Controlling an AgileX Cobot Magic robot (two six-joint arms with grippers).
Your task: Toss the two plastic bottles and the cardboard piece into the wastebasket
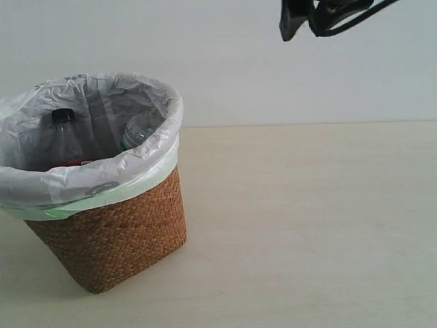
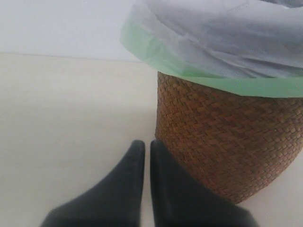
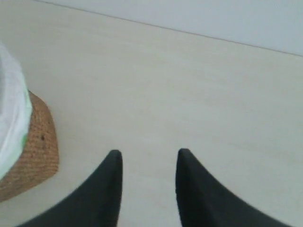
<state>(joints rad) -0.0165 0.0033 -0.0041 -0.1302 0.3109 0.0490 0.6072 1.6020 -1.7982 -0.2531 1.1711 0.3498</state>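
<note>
The brown wicker wastebasket (image 1: 116, 239) with its white bag and pale green band stands at the left of the table. Inside it stands the clear bottle with the black cap and red label (image 1: 65, 137); beside it lies a second clear bottle (image 1: 138, 132), its cap hidden. No cardboard piece shows in any view. My right gripper (image 1: 300, 20) hangs high at the top right, open and empty, also seen over bare table (image 3: 147, 153). My left gripper (image 2: 144, 144) is shut on nothing, low beside the wastebasket's wicker wall (image 2: 227, 142); it is outside the exterior view.
The pale wooden table (image 1: 307, 225) stretches to the right of the wastebasket, with a plain white wall behind it. A corner of the wastebasket (image 3: 33, 151) shows at the edge of the right wrist view.
</note>
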